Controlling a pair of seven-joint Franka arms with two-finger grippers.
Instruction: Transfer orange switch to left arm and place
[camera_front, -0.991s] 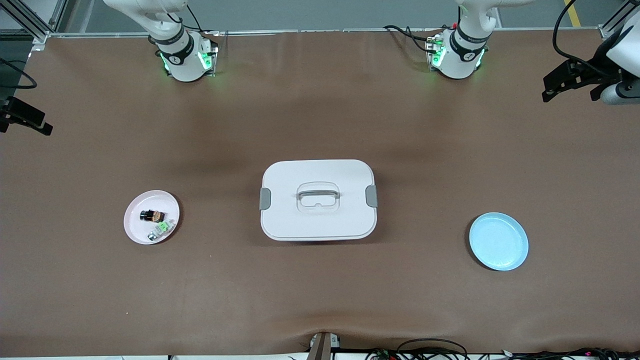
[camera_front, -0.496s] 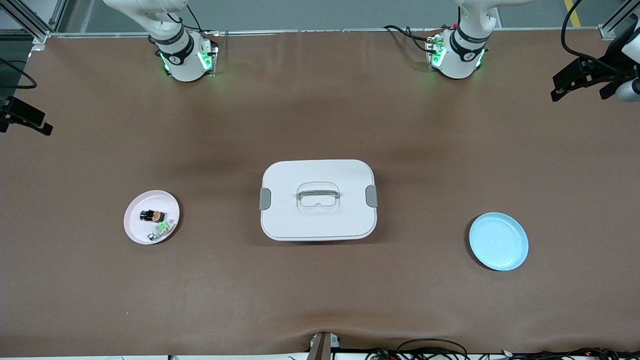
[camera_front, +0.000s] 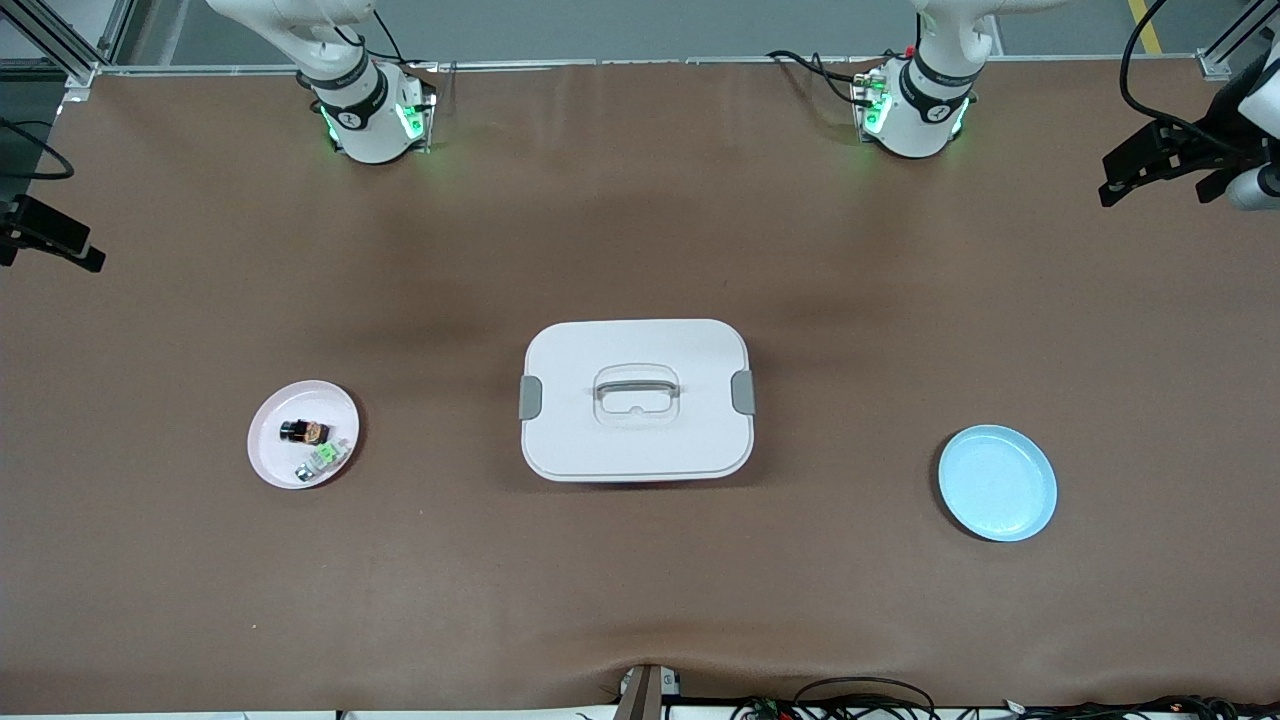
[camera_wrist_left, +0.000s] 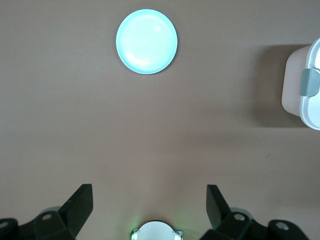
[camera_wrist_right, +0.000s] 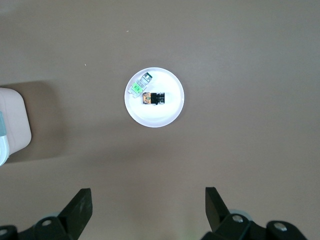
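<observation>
The orange switch (camera_front: 305, 432) lay on the pink plate (camera_front: 270, 456) beside a green-and-clear part (camera_front: 325, 456), toward the right arm's end. The box (camera_front: 636, 400) sat mid-table, bare mat all round; blue plate (camera_front: 997, 483) toward the left arm's end. Left gripper (camera_wrist_left: 148, 205) and right gripper (camera_wrist_right: 148, 205) hung high, fingers apart.

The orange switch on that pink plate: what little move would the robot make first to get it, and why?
Probably the right claw should descend toward the orange switch. It hangs open high over the pink plate, where the switch lies beside a green-and-clear part. The left claw waits open, up over its end of the table. The box sits between the plates, untouched.
</observation>
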